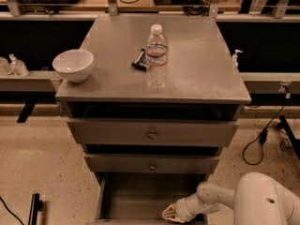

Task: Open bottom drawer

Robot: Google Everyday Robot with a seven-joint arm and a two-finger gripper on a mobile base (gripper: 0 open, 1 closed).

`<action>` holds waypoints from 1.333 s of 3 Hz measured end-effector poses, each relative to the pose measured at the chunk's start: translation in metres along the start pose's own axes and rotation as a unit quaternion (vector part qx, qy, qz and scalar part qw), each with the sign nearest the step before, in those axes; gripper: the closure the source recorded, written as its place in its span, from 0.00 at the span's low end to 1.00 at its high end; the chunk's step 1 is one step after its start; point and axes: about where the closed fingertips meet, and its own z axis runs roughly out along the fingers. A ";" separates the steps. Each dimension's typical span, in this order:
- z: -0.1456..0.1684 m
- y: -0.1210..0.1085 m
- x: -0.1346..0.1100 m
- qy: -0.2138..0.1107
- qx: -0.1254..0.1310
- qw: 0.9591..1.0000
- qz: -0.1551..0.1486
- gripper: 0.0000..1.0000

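Now three drawers point(152, 133); one tool point(174, 213) on the tabletop, bottom drawer point(136, 193) open.

Rounded white arm shell point(265, 201), small dark dot, segmented white forearm point(211, 198), cream gripper point(173, 213) at bottom centre

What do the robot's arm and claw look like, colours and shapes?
The arm is smooth white, built of rounded segments widening into a bulky shell with a small dark dot. The claw, at the near edge of the open bottom drawer, is cream-coloured.
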 end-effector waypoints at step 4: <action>0.000 0.000 0.000 0.000 0.000 1.000 0.000 0.64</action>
